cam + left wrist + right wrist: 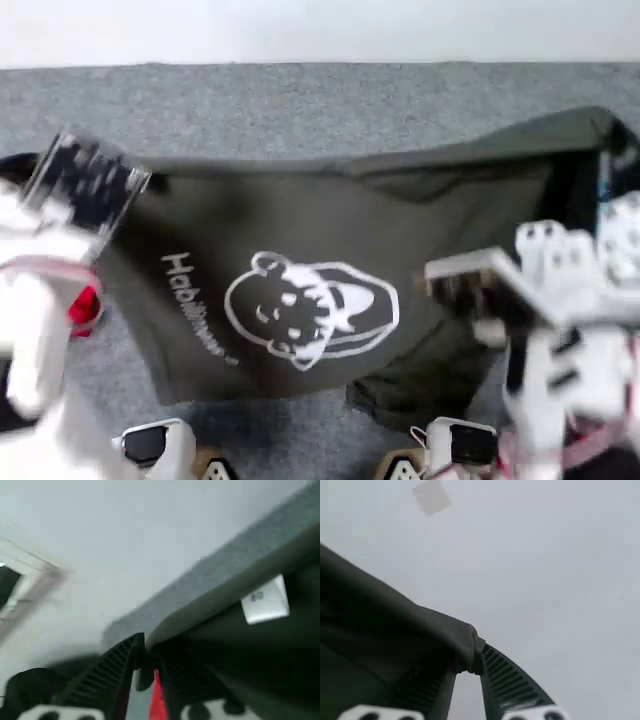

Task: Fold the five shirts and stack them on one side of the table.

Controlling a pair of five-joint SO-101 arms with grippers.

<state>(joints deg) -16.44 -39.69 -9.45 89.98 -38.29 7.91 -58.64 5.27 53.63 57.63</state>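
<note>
Clearly, 1 dark shirt (300, 260) is hanging spread above the grey surface (300, 110) between the 2 arms, its white print facing up. The left fingers (132, 652) are pressing together on the shirt's edge, a thin fold of cloth sitting between them, and a white tag (265, 600) is showing on the cloth farther along. The right fingers (492, 672) are closed on a bunched fold at the shirt's other side, with dark cloth draping over one of them.
</note>
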